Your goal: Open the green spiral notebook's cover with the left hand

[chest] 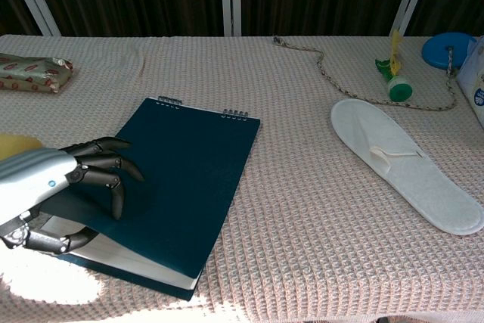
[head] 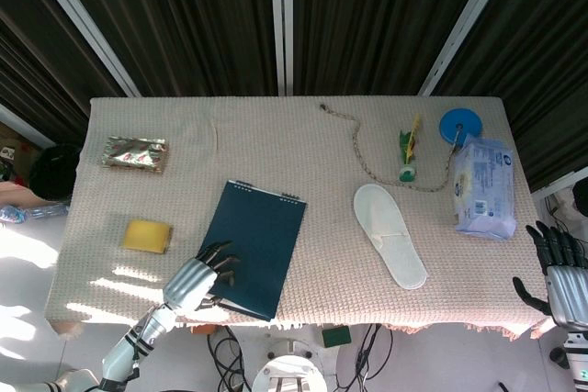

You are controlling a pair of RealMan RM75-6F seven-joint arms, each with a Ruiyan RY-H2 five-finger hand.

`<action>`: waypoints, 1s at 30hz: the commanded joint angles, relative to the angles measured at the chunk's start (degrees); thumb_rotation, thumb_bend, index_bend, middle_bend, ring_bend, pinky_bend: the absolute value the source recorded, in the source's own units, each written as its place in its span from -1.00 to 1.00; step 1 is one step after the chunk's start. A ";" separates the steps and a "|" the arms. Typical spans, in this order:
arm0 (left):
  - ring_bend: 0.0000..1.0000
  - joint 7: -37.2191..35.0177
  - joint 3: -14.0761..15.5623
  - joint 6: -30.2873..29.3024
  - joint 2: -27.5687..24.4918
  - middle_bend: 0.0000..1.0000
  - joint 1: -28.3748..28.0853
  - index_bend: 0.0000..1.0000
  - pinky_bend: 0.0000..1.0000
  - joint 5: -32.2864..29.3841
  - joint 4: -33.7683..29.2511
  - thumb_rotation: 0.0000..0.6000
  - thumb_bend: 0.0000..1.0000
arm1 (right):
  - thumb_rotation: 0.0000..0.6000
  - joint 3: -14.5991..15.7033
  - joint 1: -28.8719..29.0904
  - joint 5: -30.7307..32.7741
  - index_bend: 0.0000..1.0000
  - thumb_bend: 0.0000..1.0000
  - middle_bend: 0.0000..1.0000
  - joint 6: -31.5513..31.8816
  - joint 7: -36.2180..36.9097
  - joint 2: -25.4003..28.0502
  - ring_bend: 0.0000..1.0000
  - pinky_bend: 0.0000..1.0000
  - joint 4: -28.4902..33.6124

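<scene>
The dark green spiral notebook (head: 262, 240) (chest: 189, 164) lies closed on the woven tablecloth, with its spiral binding at the far edge. My left hand (head: 197, 280) (chest: 53, 187) is at its near left corner. The fingers (chest: 106, 168) rest on top of the cover and the thumb (chest: 60, 241) curls under the cover's edge, where the white pages show. The cover is barely raised there. My right hand (head: 559, 268) hangs off the table's right edge, fingers spread and holding nothing.
A white slipper (head: 390, 234) (chest: 408, 164) lies right of the notebook. A yellow sponge (head: 147, 235) and a foil packet (head: 136, 152) are to the left. A rope (head: 367, 158), green toy (head: 407, 149), blue disc (head: 459, 124) and tissue pack (head: 484, 188) sit far right.
</scene>
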State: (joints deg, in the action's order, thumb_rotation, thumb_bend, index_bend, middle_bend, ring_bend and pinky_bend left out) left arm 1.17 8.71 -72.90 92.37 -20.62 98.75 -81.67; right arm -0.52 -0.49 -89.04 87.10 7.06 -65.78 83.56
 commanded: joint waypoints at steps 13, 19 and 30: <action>-0.89 -1.79 -1.50 1.12 -0.62 -0.51 -1.34 0.23 -0.74 -0.35 -1.19 1.00 -0.03 | 1.00 -0.04 -0.16 0.24 -1.00 -0.41 -1.00 0.21 0.56 0.02 -1.00 -1.00 -0.57; -0.89 -5.32 -8.23 8.29 -4.37 -0.51 -7.76 0.23 -0.71 -5.24 -7.46 1.00 0.03 | 1.00 -0.17 -0.32 0.50 -1.00 -0.41 -1.00 0.42 0.98 -0.04 -1.00 -1.00 -0.96; -0.89 0.35 -27.43 36.94 -4.81 -0.51 -30.13 0.24 -0.71 -37.30 -4.77 1.00 0.05 | 1.00 -1.08 -0.52 2.32 -1.00 -0.41 -1.00 0.25 1.23 0.45 -1.00 -1.00 -0.68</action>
State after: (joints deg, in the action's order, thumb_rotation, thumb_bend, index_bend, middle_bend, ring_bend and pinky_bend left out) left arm -2.07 -12.10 -44.43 86.75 -41.92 71.71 -90.15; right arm -1.46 -0.99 -86.96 87.47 8.22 -65.42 82.85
